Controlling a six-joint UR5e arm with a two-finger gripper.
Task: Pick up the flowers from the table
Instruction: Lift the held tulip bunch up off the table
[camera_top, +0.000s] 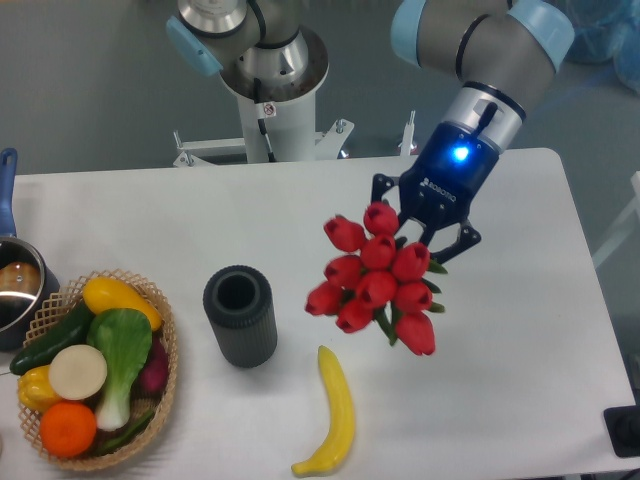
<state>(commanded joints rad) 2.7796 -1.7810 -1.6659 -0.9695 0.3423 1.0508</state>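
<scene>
I am holding the flowers (378, 283) right of centre in the frame, my gripper (424, 225) clamped on the stems so the red heads are hanging toward the camera, apparently clear of the table (300, 215), above the banana (335, 410) and right of the dark cylinder (240, 315).

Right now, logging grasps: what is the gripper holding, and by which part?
The gripper holds the flowers by their stem end, blooms hanging below it.

Grey arm (480, 45), pale-blue joint caps, glowing blue wrist light.
</scene>
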